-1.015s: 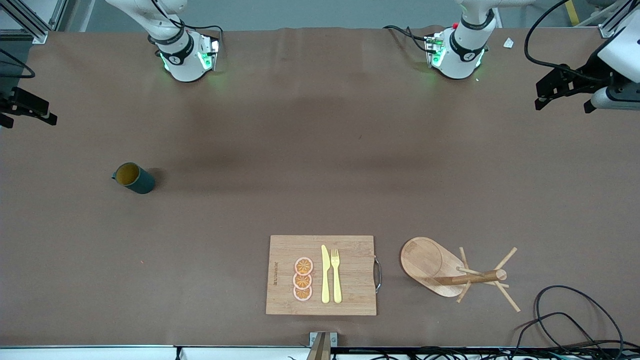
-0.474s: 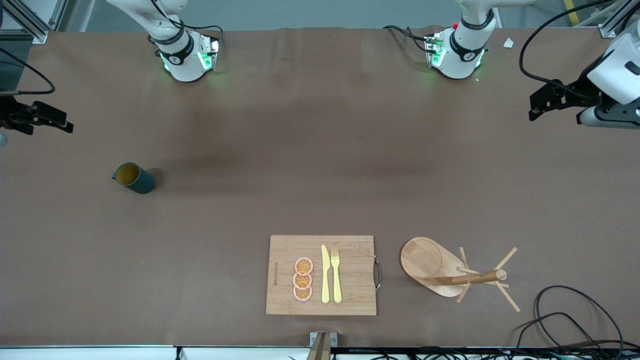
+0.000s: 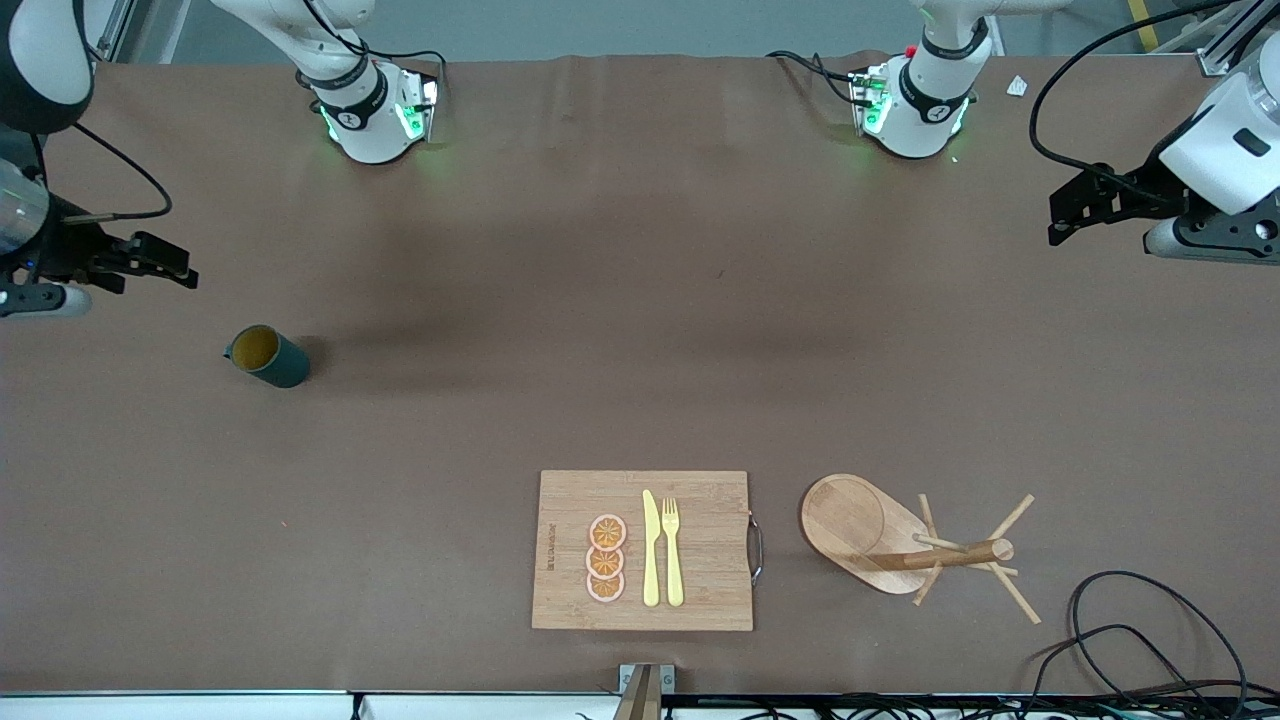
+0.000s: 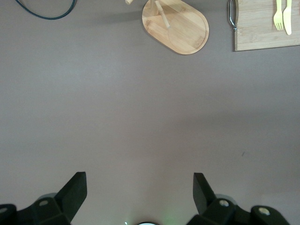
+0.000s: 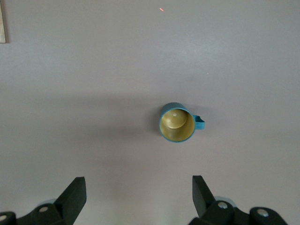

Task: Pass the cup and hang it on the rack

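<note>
While the cup (image 3: 267, 356) and rack (image 3: 905, 545) sit unmoved, right gripper (image 3: 165, 262) has come down closer to the table, jaws spread, empty. Left gripper (image 3: 1075, 207) edged inward slightly, jaws also spread.

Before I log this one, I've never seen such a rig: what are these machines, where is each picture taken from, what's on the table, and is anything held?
Two robot arms stand at a brown table. One picture looks down from a high camera facing them; the other two come from cameras on each arm's wrist. The right gripper is open over the table near the cup, a teal mug standing upright. The left gripper is open over its own end of the table. Nearer the camera lie a cutting board with fruit slices, a knife and a fork, and beside it the rack. Nothing is held.
</note>
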Robot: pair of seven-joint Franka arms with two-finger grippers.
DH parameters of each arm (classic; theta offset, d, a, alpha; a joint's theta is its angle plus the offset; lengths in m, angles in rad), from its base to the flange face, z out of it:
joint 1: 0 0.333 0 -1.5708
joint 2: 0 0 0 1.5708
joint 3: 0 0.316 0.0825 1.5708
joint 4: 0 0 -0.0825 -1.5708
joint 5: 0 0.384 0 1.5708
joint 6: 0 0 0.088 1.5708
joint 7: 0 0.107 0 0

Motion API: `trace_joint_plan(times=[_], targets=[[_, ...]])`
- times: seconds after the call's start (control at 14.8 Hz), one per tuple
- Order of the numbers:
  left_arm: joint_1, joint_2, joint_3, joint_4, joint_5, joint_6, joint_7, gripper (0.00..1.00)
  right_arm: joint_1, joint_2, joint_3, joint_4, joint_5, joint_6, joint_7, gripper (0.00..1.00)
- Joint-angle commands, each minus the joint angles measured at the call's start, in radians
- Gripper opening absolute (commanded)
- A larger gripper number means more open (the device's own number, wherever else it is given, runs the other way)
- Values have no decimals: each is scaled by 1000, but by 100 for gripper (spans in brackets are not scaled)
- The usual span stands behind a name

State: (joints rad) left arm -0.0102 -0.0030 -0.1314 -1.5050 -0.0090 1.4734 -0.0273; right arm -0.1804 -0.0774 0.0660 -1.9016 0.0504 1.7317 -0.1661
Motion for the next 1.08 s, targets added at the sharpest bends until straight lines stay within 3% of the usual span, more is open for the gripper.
trace_joint_plan(times=[0.0, 1.02], targets=[[1, 9, -7, 22, 21, 4, -19, 100, 1, -39, -2, -34, 11, 17, -1, 100], [1, 9, -14, 20, 27, 2, -20, 100, -7, -35, -2, -132, 9, 137, -3, 100]])
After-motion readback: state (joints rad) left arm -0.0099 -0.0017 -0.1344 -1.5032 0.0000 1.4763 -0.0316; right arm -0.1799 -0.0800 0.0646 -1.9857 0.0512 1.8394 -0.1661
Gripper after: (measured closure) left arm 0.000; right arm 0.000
